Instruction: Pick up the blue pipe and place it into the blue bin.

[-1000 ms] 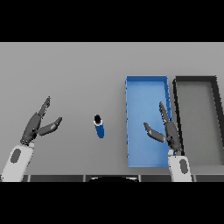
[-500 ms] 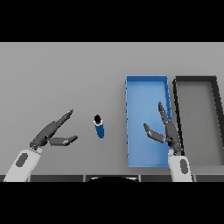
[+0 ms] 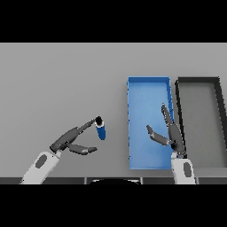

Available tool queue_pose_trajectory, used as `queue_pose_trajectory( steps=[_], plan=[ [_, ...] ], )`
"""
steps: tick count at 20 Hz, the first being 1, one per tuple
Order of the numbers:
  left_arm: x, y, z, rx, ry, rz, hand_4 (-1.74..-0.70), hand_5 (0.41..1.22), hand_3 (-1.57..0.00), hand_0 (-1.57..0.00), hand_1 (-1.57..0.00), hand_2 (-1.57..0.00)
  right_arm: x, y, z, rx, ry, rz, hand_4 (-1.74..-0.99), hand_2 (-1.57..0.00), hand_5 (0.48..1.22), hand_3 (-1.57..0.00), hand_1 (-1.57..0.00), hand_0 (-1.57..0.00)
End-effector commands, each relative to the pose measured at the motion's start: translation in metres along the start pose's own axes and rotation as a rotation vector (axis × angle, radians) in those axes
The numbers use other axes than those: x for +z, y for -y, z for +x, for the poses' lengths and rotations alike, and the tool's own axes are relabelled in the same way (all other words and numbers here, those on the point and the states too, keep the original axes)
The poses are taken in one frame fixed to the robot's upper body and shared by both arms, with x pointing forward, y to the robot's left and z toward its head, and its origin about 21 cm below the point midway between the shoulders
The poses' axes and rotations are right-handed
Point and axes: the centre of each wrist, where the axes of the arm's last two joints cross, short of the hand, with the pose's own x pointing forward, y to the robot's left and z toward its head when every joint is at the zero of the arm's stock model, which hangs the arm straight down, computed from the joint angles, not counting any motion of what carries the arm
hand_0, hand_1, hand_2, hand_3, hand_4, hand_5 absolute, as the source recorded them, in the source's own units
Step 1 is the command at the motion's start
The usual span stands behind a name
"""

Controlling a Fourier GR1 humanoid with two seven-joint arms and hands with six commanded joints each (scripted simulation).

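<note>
Grey table (image 3: pixel 62 75) seen from above; blue pipe (image 3: pixel 101 130), a short cylinder with a dark end facing up, stands upright on the table left of the blue bin (image 3: pixel 148 84) and apart from it, outside any container; blue bin, a long open tray, stands right of centre, with a dark grey bin (image 3: pixel 198 82) just beside it on its right; left hand (image 3: pixel 68 139) reaches in from the near left, fingers straight and spread, the longest fingertips (image 3: pixel 92 121) at the pipe's dark end, thumb extended below and clear of the pipe, nothing grasped; right hand (image 3: pixel 170 133) hovers over the near right part of the blue bin, fingers relaxed and open, thumb pointing left, holding nothing.
</note>
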Motion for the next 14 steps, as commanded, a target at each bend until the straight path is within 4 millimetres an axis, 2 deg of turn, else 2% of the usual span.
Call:
queue_pose_trajectory(
  steps=[1,6,10,13,14],
  plan=[
    [-0.007,0.002,0.000,0.000,0.002,-0.003,-1.12,0.446,0.00,0.00,0.00,0.00,0.000,-0.001,-0.001,-0.004,-0.017,-0.006,-1.271,0.00,0.616,0.00,0.00,0.00],
    [-0.042,0.016,-0.004,0.047,-0.008,-0.043,-1.12,0.448,0.00,0.00,0.00,0.00,0.004,-0.001,-0.004,-0.011,-0.019,-0.006,-1.274,0.00,0.605,0.00,0.00,0.00],
    [-0.060,0.025,-0.009,0.008,0.023,-0.034,-1.07,0.445,0.00,0.00,0.00,0.00,0.002,0.003,-0.003,-0.007,-0.028,-0.021,-1.267,0.00,0.598,0.00,0.00,0.00],
    [-0.072,0.031,-0.008,0.072,0.081,-0.045,-1.11,0.507,-0.02,0.00,0.00,-0.02,0.005,0.004,-0.005,-0.003,-0.026,-0.017,-1.267,0.00,0.600,0.00,0.00,0.00],
    [-0.077,0.034,-0.007,0.103,0.083,-0.040,-1.14,0.550,-0.10,0.00,-0.03,-0.11,0.003,0.004,-0.002,-0.006,-0.018,-0.017,-1.266,0.00,0.601,0.00,0.00,0.00]
  ],
)
